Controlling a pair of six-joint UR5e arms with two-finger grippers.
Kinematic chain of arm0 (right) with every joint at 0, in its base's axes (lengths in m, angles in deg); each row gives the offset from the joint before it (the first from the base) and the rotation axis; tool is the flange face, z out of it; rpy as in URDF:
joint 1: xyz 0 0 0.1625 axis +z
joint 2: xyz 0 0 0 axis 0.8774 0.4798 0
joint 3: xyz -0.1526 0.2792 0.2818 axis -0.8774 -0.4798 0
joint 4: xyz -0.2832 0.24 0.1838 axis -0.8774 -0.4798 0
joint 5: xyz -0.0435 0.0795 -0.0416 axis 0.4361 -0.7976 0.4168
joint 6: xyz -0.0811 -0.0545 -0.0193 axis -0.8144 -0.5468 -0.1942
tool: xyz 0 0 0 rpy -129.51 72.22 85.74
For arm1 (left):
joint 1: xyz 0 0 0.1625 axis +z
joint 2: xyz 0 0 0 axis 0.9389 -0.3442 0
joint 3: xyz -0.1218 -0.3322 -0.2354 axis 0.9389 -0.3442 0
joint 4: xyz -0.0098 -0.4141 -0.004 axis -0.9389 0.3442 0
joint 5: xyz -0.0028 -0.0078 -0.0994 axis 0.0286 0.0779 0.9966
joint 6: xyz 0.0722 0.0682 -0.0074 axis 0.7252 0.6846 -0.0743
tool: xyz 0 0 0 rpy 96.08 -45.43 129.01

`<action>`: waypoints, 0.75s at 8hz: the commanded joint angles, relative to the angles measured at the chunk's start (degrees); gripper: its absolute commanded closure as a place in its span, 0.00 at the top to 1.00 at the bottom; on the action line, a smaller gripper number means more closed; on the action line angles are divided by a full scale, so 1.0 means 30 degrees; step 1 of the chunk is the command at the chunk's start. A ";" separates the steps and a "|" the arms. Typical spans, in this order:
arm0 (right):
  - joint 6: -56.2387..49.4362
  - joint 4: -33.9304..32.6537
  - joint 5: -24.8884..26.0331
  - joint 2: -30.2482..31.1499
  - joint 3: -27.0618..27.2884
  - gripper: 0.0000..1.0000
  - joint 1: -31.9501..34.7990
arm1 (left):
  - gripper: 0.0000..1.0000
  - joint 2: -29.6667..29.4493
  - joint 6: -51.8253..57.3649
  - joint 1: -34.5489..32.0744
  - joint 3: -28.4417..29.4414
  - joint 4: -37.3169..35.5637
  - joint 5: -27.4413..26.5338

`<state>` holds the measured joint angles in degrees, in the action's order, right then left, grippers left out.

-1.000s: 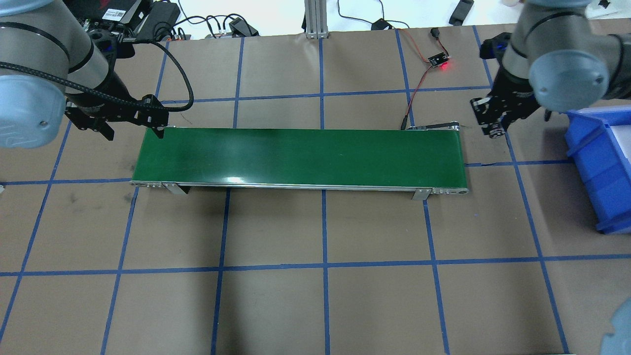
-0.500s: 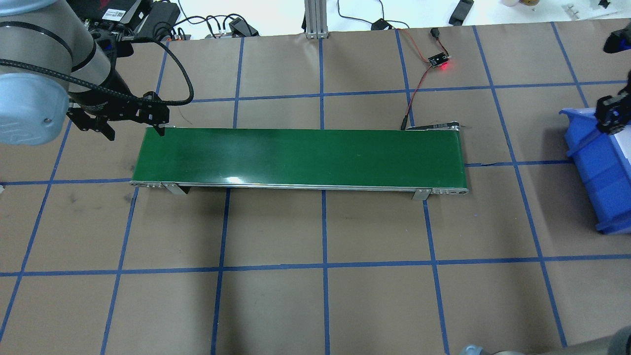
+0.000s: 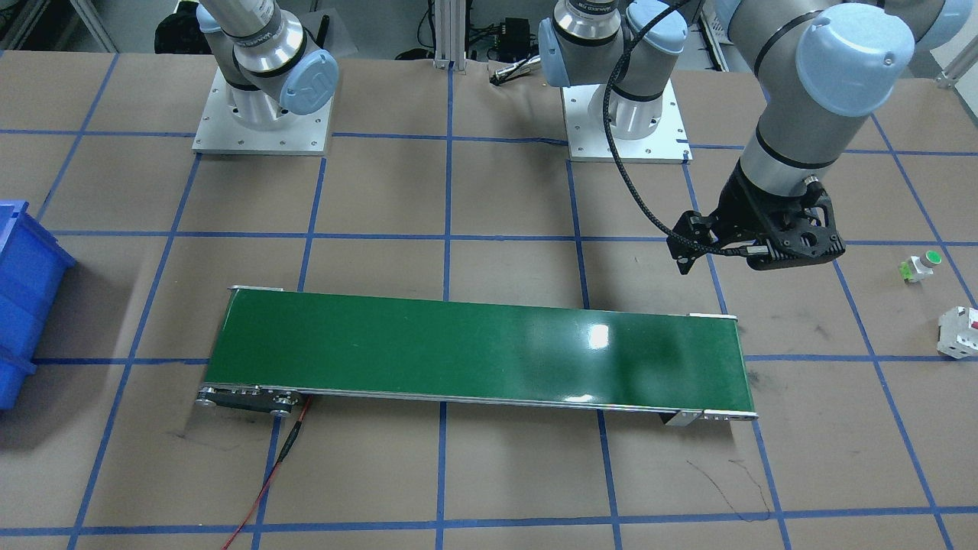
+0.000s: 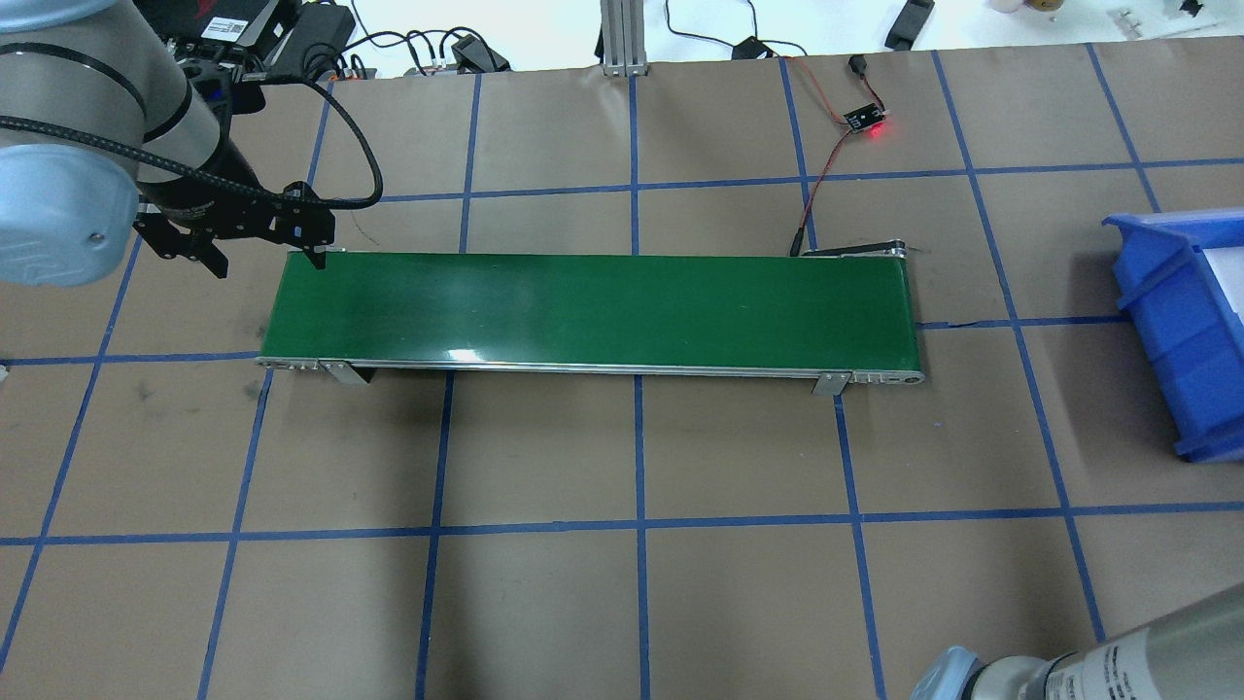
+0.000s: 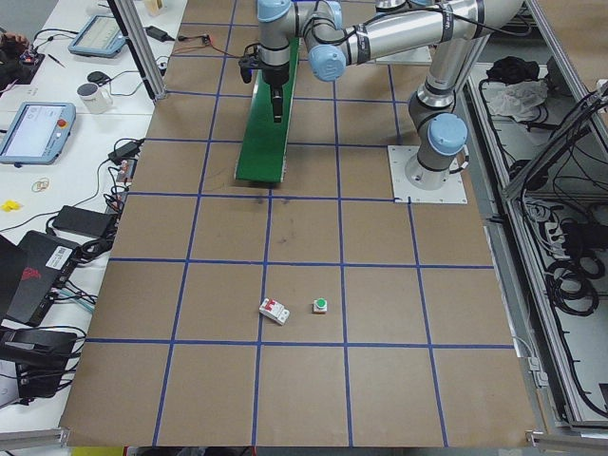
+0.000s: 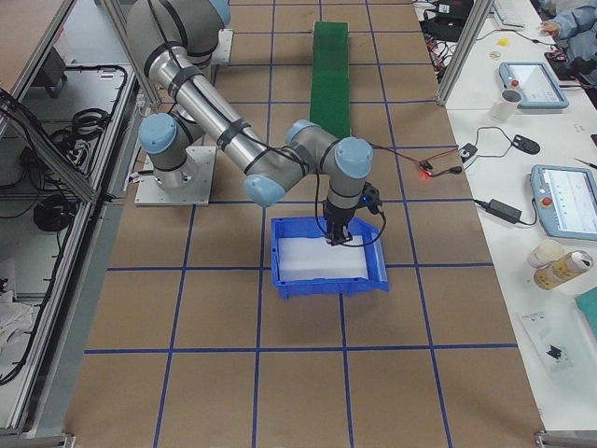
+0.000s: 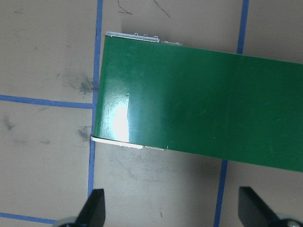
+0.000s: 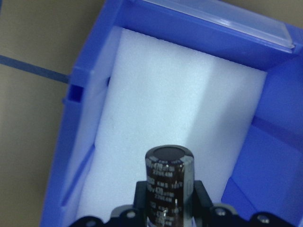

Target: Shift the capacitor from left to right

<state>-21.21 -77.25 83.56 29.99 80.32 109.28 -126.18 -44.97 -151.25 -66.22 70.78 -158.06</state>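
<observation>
Right gripper [image 8: 166, 201] is clamped on the capacitor [image 8: 169, 172], whose free end points at the white foam liner [image 8: 189, 94] of the blue bin [image 8: 83, 123]; I would descend straight, keep clear of the bin walls, and part the fingers only close above the foam, so the can cannot bounce or roll; farther off, the left gripper [image 7: 173, 210] hangs spread wide beside the conveyor belt [image 7: 203, 104].
</observation>
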 commanded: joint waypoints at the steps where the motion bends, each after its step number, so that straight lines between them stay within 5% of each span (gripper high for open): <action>1: -0.1274 -0.1326 -0.0352 -0.2329 0.0371 0.00 -0.1042 | 1.00 -0.0003 0.0167 0.0000 -0.0101 -0.0029 0.0006; 2: -0.1274 -0.1965 -0.0353 -0.2741 0.0517 0.04 -0.1043 | 1.00 -0.0003 0.0167 0.0000 -0.0130 -0.0029 0.0006; 3: -0.1245 -0.2319 -0.0353 -0.2919 0.0606 0.19 -0.1043 | 1.00 -0.0032 0.0167 0.0000 -0.0130 -0.0029 0.0006; 4: -0.1245 -0.2351 -0.0353 -0.2892 0.0607 0.63 -0.1043 | 1.00 -0.0090 0.0051 0.0000 -0.0101 0.0000 0.0006; 5: -0.0984 -0.2294 -0.0382 -0.2660 0.0607 0.90 -0.1043 | 1.00 -0.0091 0.0079 0.0000 -0.0101 0.0000 0.0006; 6: -0.0981 -0.2090 -0.0383 -0.2281 0.0607 0.94 -0.1043 | 1.00 -0.0091 0.0166 0.0000 -0.0101 0.0000 0.0006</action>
<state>-24.58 -84.00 82.46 21.83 82.09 106.18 -126.40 -44.68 -151.25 -66.55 70.76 -158.05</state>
